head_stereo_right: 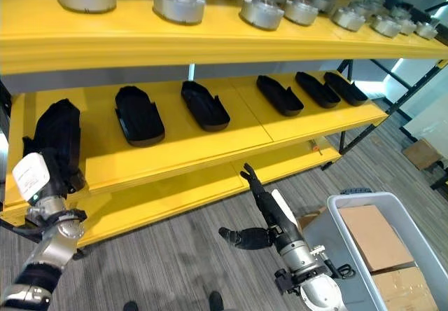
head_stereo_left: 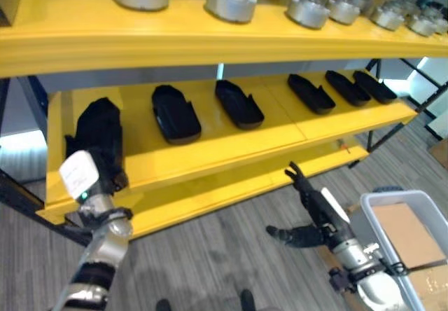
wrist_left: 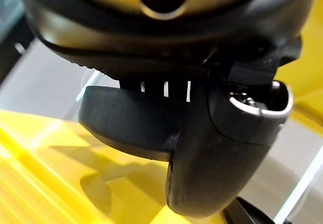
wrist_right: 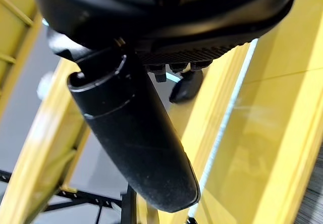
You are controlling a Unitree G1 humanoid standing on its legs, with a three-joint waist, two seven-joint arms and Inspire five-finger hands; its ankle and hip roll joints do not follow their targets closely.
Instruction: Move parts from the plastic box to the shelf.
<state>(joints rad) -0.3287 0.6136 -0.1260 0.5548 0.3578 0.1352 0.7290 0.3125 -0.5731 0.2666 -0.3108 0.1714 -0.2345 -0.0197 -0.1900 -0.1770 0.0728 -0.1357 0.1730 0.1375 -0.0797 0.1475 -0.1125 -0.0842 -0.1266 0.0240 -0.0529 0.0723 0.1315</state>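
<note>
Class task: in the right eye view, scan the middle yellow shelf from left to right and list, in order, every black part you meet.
Black part under the left hand → second black part → third black part → fourth black part → fifth black part → sixth black part.

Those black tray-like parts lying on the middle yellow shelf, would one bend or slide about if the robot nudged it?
Probably stiff: each black part keeps a crisp moulded rim and shape. It looks thin-walled and hollow, so likely light for its size. Lying flat on the glossy shelf, it would more likely slide than tip or roll. The left hand is at the leftmost one.
</note>
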